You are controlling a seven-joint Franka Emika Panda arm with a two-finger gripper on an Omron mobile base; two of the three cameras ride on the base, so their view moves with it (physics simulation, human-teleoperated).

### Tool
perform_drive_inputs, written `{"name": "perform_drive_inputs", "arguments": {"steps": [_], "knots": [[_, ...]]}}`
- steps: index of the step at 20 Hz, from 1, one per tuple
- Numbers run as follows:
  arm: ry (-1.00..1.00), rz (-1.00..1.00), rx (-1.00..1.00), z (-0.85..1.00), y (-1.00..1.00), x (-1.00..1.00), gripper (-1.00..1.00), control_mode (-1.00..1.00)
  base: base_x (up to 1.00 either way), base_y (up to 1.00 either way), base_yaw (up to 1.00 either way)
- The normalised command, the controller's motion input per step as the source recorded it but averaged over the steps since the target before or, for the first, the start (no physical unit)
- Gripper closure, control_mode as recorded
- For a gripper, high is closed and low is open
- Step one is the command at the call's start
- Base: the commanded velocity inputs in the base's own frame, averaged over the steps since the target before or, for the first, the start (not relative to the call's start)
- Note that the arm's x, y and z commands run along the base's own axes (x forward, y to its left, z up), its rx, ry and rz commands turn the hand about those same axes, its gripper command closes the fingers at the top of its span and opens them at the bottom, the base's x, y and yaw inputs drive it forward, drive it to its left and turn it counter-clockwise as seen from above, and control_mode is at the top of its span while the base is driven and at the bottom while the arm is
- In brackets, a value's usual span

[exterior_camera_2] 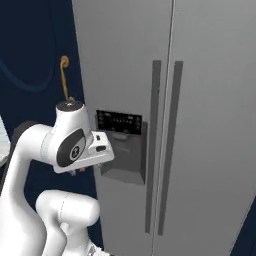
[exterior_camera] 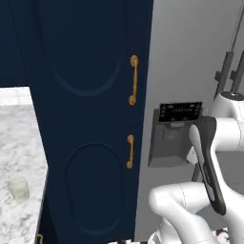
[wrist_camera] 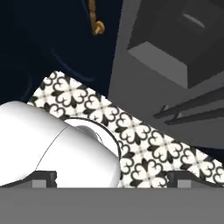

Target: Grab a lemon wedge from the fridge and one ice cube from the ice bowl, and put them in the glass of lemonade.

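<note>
Facing the shut fridge, arm folded low.

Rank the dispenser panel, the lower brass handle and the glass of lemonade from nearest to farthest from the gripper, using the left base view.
1. Dispenser panel, on the fridge, beside the gripper.
2. Lower brass handle, on the navy cabinet to the left.
3. Glass of lemonade, far left on the counter.
</note>
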Motion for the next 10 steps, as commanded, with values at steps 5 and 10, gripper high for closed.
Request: {"name": "perform_drive_inputs", "arguments": {"steps": [5, 10], "knots": [[0.0, 0.0, 0.0, 0.0, 0.0, 0.0, -1.0, 1.0, 0.0, -0.04, -0.95], [0.0, 0.0, 0.0, 0.0, 0.0, 0.0, -1.0, 1.0, -0.17, -0.23, 0.04]]}}
